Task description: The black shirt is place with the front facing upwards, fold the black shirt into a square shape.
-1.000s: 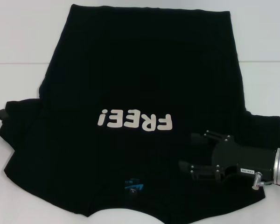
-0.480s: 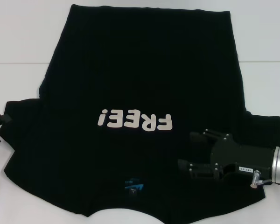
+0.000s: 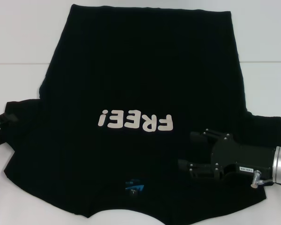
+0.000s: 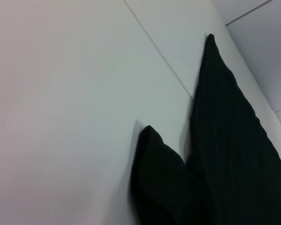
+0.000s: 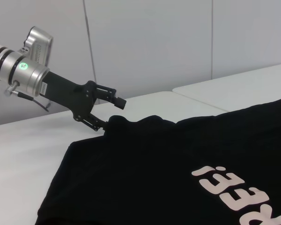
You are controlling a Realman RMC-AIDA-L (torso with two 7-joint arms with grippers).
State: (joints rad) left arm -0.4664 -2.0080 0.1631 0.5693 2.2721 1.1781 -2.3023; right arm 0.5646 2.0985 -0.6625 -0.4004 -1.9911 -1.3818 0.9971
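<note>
Table [image 3: 23, 42], white, seamed, bears black shirt [image 3: 145, 70], flat.

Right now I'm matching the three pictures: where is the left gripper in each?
Head view: left gripper at the picture's left edge, at the shirt's left sleeve.
Left wrist view: not in it; only shirt and table.
Right wrist view: left gripper far off, open at the same sleeve.
Shared landmark: that sleeve.
</note>
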